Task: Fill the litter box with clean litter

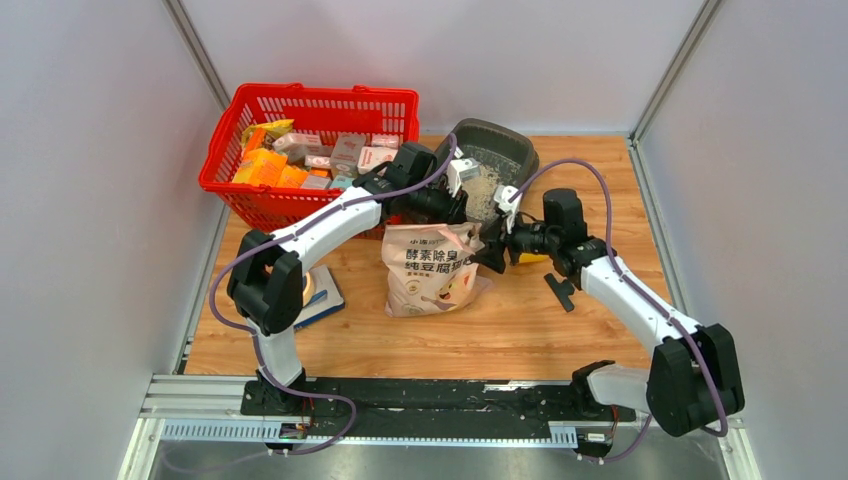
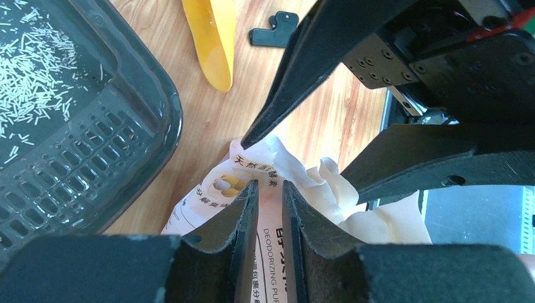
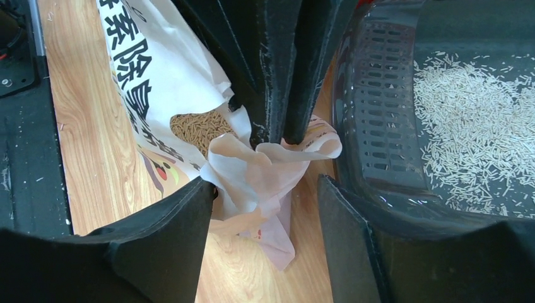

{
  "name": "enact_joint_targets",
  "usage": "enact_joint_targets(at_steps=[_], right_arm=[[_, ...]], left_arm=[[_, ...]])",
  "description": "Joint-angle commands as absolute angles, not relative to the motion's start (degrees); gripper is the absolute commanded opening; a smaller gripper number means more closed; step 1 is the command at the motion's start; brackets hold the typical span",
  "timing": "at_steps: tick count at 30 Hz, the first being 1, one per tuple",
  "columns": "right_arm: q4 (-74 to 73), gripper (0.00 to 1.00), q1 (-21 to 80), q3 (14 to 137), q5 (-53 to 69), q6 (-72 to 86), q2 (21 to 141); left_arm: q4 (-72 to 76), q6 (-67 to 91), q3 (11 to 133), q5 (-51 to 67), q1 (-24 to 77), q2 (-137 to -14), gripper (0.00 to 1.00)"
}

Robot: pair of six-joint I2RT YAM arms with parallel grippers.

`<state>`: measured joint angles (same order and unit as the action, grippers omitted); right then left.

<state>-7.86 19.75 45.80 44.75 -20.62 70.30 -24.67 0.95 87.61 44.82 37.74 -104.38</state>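
Printed bag point(image 1: 435, 270), mid-frame: my left claw point(image 2: 270, 184) is pinching its top edge to steady it, my right claw point(image 3: 265, 183) hanging open astride the crumple.

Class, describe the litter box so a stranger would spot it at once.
Start at the wooden table and find the red basket at its far left. Just right of it sits the litter box: a shallow dark grey tray, not red mesh, holding pale litter.
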Motion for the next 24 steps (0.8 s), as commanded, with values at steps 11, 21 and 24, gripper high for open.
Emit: enact_joint_targets(at_steps=[11,21,24], right_arm=[[-5.01,0.7,15.47,54.22,60.9,-23.11,78.22],[-5.71,0.71,15.38,57.22,66.79,-28.56,82.79],[-6.24,0.68,15.38,57.48,68.46,-28.65,83.32]], left_arm=[[-29.7,-1.13,91.58,53.61,37.53,-106.26,0.27],[-31.55,-0.62,92.02,55.64,37.35,-106.35,0.26],[-31.29,-0.26,92.2,55.72,36.83,-106.35,0.25]])
